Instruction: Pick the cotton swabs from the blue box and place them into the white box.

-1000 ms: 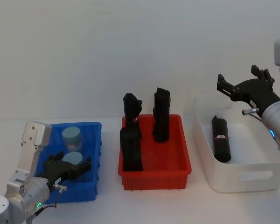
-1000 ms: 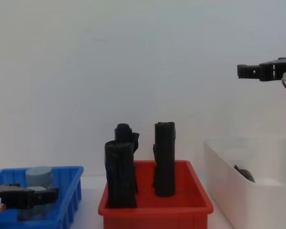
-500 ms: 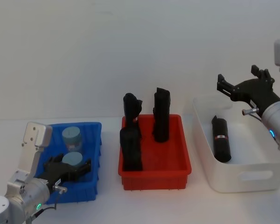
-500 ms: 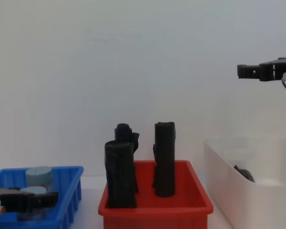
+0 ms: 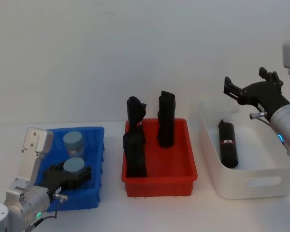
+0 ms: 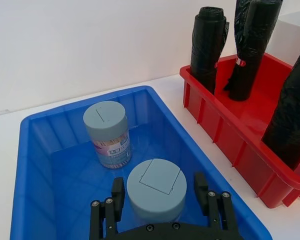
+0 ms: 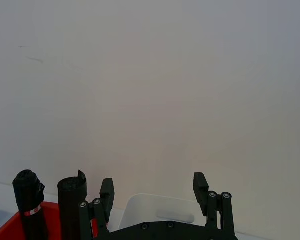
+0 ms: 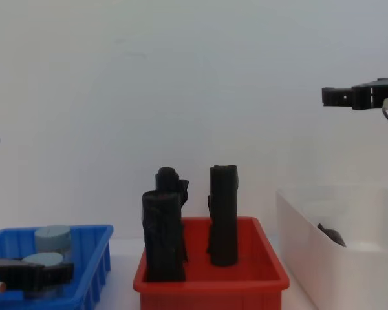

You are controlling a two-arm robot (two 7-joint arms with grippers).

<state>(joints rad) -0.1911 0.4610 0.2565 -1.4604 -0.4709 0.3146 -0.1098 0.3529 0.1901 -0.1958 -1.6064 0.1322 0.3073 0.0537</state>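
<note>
Jaws of the left gripper (image 6: 159, 185): spread apart, low inside the blue box (image 6: 35, 160), at its near end. One finger on each side of the near tub of cotton swabs (image 6: 156, 186), just beside it, with a thin gap on both sides as far as can be told. Not pinching yet. Tub right between the jaws, standing up straight, grey-blue lid on top, round sides toward the fingers. Looks like the grab step: needs a squeeze on the round sides, then a lift straight up over the low blue wall.

A bit farther back in the same box: second tub (image 6: 107, 132), also standing up, apart from the first one and from the fingers. Waits for a later turn.

Next over, toward the right: red bin (image 5: 159, 186) with three tall black rolls (image 5: 166, 118) standing in it. Sits between the blue box and the white box (image 5: 251, 186), right in the way of any carry across. Could get bumped by a tub held too low.

Farthest off on the right side: white box, with a lone black roll (image 5: 228, 144) lying inside and no tubs in it yet. Right gripper (image 5: 245, 77) up high over its far side, jaws wide apart, holding nothing. Left arm much closer to the tubs; right arm closer to the white box.
</note>
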